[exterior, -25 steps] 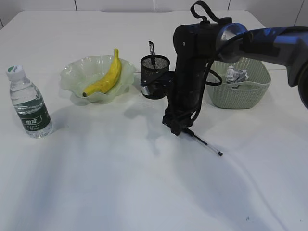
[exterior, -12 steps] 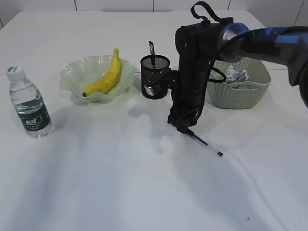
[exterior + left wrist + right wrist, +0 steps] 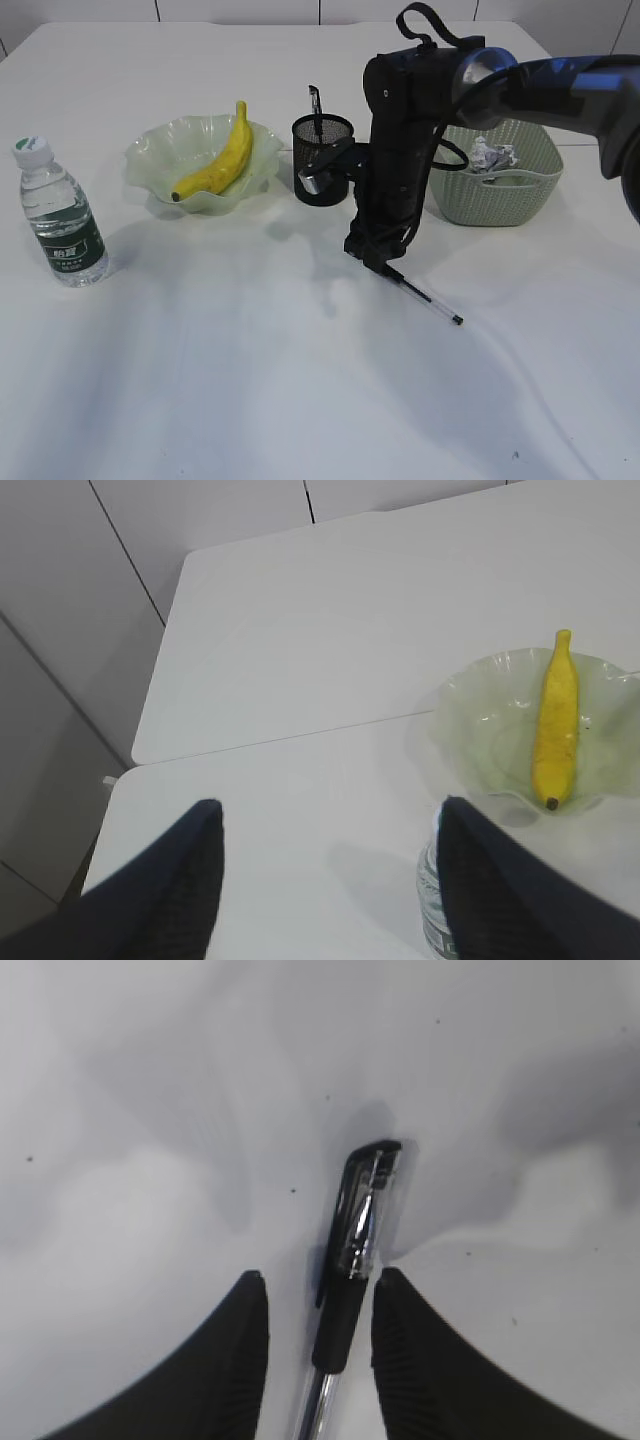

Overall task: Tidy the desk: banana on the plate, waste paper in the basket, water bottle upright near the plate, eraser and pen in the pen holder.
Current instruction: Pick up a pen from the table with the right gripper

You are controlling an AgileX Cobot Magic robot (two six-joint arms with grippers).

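1. White tabletop (image 3: 250, 400) carries every item; the right arm reaches in from the right of the exterior view, pointing down.
2. The right gripper (image 3: 318, 1340) straddles the black pen (image 3: 425, 297), one finger on each side of its barrel with thin gaps showing, so whether the fingers (image 3: 232, 1360) actually grip it cannot be told. The pen lies slanted on the tabletop, its far end pointing away to the lower right of the exterior view.
3. The left gripper (image 3: 325, 880) hangs high over the tabletop with its fingers (image 3: 180, 890) spread apart and nothing between them.
4. The banana (image 3: 220, 160) lies in the pale green plate (image 3: 150, 170).
5. The water bottle (image 3: 60, 215) stands upright, left of the plate.
6. The mesh pen holder (image 3: 322, 158) stands between the plate and the basket (image 3: 500, 190), which holds crumpled waste paper (image 3: 492, 155).
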